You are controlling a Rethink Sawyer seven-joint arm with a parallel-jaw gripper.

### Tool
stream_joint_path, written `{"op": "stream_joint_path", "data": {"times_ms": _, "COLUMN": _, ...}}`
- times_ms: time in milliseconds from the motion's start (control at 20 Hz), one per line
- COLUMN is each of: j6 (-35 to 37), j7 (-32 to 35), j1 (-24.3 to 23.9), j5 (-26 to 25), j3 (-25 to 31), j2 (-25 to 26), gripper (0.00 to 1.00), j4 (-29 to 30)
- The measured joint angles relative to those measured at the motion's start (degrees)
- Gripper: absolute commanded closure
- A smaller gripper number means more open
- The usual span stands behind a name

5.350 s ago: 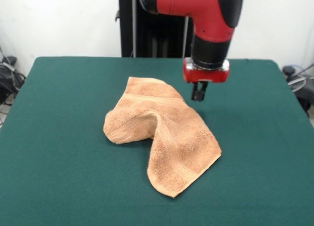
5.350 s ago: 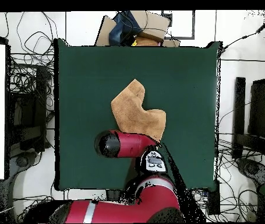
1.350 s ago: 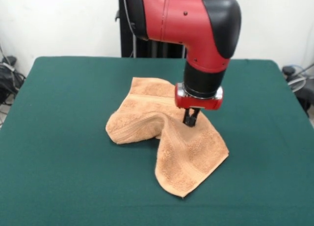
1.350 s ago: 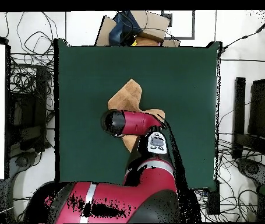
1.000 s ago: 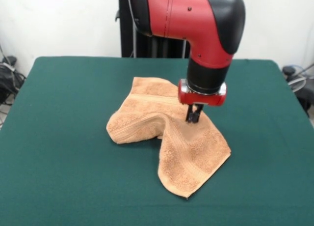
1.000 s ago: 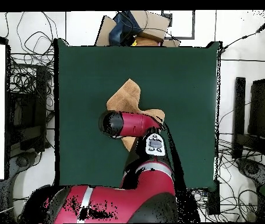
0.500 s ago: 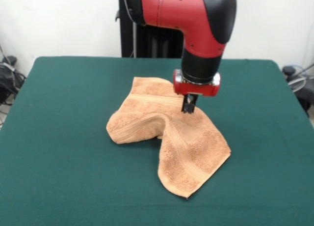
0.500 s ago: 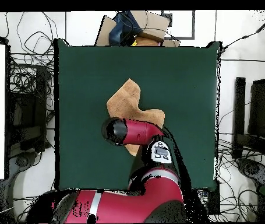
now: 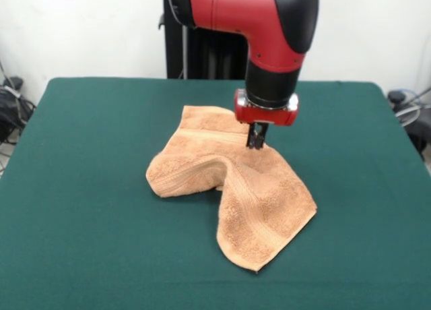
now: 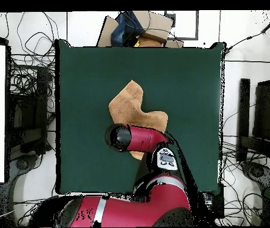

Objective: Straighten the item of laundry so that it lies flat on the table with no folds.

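The item of laundry (image 9: 232,182), a light orange-tan terry towel, lies rumpled in the middle of the dark green table (image 9: 87,189). A raised fold runs across its centre, and one corner points toward the near edge. My gripper (image 9: 256,141) hangs just above the towel's far right part. It is closed and holds nothing. In the overhead view the towel (image 10: 131,101) shows partly, and the red arm (image 10: 138,138) covers its part nearest the robot and hides the gripper.
The robot's black pedestal (image 9: 195,54) stands behind the table's far edge. Cables and equipment (image 10: 27,95) lie on the floor around the table. Cardboard and a dark bag (image 10: 134,27) sit beyond the table's edge opposite the robot.
The gripper dragged the towel slightly, then rose and moved toward the robot's side. The towel has lain still for the last second.
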Motion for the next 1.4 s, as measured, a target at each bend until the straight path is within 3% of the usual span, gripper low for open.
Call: {"op": "stream_joint_path", "data": {"times_ms": 1400, "j6": 3.17, "j7": 0.01, "j1": 0.54, "j5": -0.01, "j3": -0.22, "j2": 3.83, "gripper": 1.0, "j4": -5.37}}
